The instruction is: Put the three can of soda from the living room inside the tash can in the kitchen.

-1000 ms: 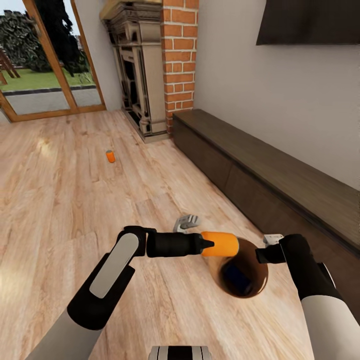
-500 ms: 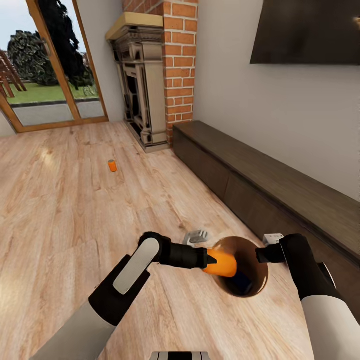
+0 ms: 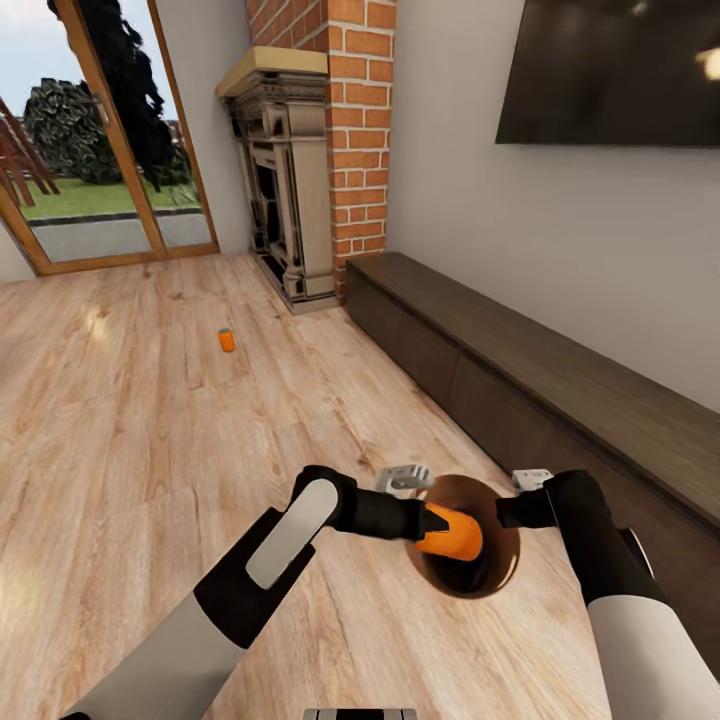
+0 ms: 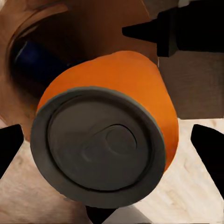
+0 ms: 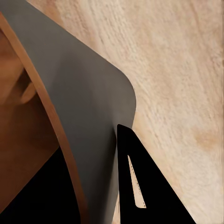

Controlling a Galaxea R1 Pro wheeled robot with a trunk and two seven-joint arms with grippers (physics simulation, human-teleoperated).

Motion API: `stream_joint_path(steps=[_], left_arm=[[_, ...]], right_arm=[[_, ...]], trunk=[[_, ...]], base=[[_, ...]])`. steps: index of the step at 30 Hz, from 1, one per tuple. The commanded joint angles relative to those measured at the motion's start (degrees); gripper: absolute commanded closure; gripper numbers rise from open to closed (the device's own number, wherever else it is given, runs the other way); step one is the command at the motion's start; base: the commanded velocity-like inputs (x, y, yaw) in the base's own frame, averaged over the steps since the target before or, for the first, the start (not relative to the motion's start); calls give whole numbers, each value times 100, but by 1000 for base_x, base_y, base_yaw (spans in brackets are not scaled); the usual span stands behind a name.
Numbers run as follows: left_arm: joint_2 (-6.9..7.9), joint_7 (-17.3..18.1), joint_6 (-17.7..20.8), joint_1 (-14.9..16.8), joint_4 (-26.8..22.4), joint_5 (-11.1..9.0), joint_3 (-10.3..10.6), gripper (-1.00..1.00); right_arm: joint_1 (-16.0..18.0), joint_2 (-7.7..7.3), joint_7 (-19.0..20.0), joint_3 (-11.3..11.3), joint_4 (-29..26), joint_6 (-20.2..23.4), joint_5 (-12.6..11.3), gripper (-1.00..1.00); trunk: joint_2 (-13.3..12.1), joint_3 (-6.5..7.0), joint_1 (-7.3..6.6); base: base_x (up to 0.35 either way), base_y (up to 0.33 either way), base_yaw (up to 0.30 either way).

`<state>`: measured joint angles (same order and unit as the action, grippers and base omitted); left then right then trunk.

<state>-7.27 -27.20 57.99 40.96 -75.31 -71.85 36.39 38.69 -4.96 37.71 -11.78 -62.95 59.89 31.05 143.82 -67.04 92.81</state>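
My left gripper (image 3: 432, 524) is open around an orange soda can (image 3: 455, 536), tilted down into the mouth of the tan trash can (image 3: 470, 483). The left wrist view looks at this can's grey top (image 4: 105, 149), and a blue can (image 4: 35, 60) lies deep in the bin's dark brown inside (image 4: 93, 32). My right gripper (image 3: 508, 512) is shut on the bin's rim, holding it tipped above the floor; its wrist view has the bin's wall (image 5: 70, 93) pinched beside a black finger (image 5: 137, 186). A second orange can (image 3: 227, 340) stands on the floor far ahead.
A long low dark-wood cabinet (image 3: 560, 390) runs along the right wall under a black TV (image 3: 610, 70). The brick fireplace with its carved mantel (image 3: 290, 170) stands at the back, beside glass doors (image 3: 90, 160). Light wood floor (image 3: 130, 450) spreads out to the left.
My left gripper has lowered the orange can from level over the bin's edge to tilted inside its mouth. The head camera has also shifted, so the whole scene sits differently in view.
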Motion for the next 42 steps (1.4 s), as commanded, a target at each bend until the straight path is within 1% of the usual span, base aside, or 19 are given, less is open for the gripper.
stream_joint_path(steps=[1,6,11,14,16,19,20,21,22,24,25,27,29,30,32,34,36,39,42], left_arm=[[-1,15,-24,0,15,81,0,-100],[-6,52,-71,0,140,217,1,-100],[-3,56,-76,-2,168,235,0,-100],[92,55,-188,-64,38,241,-124,-100],[318,50,-513,-251,-228,240,-405,-100],[1057,55,-1213,-944,-981,239,-1171,-100],[1179,59,-1277,-1049,-1059,240,-1308,-100],[1385,63,-1367,-1225,-1175,238,-1578,-100],[1704,78,-1472,-1680,-1352,225,-2157,-100],[1794,78,-1505,-1903,-1404,223,-2427,-100],[1874,69,-1542,-2155,-1447,230,-2798,-100],[1924,45,-1629,-2431,-1410,282,-3123,-100],[1939,42,-1865,-2609,-1244,458,-3240,-100],[1931,52,-2096,-2682,-1026,596,-3275,-100],[1909,62,-2432,-2759,-656,751,-3281,-100],[1895,64,-2572,-2792,-498,819,-3280,-100],[1891,65,-2620,-2804,-444,842,-3282,-100],[1887,65,-2667,-2813,-403,860,-3286,-100],[1885,65,-2693,-2814,-394,864,-3292,-100]], right_arm=[[0,2,9,0,-3,11,-49,100],[-1,4,9,0,-6,11,-51,100],[-2,4,13,-3,-7,11,-49,100],[-2,-11,44,-13,-64,11,-53,100],[-2,-17,166,-19,-129,11,-50,100],[-3,-46,637,-17,-187,11,-46,100],[-5,-52,717,-17,-196,11,-44,100],[-12,-60,835,-17,-215,11,-42,100],[-43,-69,964,-22,-237,11,-39,100],[-57,-71,996,-22,-245,11,-39,100],[-72,-73,1025,-23,-262,11,-38,100],[-82,-74,1041,-25,-348,11,-38,100],[-92,-70,1043,-22,-512,11,-33,100],[-127,-69,1044,-20,-643,11,-25,100],[-224,-58,1045,-19,-889,11,-12,100],[-318,-63,1049,-23,-1174,11,-13,100],[-459,-73,1063,-32,-1546,11,-25,100],[-959,-73,1115,-31,-2478,11,-41,100],[-1156,-77,1307,-29,-2752,11,-42,100]], trunk=[[0,1,-1],[0,1,-1],[0,1,-1],[0,1,-1],[0,1,-1],[0,1,-1],[0,1,-1],[0,1,-1],[0,1,-1],[0,1,-1],[0,1,-1],[0,1,-1],[0,1,-1],[0,1,-1],[0,1,-1],[0,1,-1],[0,1,-1],[0,1,-1],[0,1,-1]], base=[[0,0,0],[0,0,0],[0,0,0],[0,0,0],[0,0,0],[0,0,0],[0,0,0],[0,0,0],[0,0,0],[0,0,0],[0,0,0],[0,0,0],[0,0,0],[10,0,0],[116,72,0],[218,159,0],[253,188,0],[278,209,0],[286,219,0]])
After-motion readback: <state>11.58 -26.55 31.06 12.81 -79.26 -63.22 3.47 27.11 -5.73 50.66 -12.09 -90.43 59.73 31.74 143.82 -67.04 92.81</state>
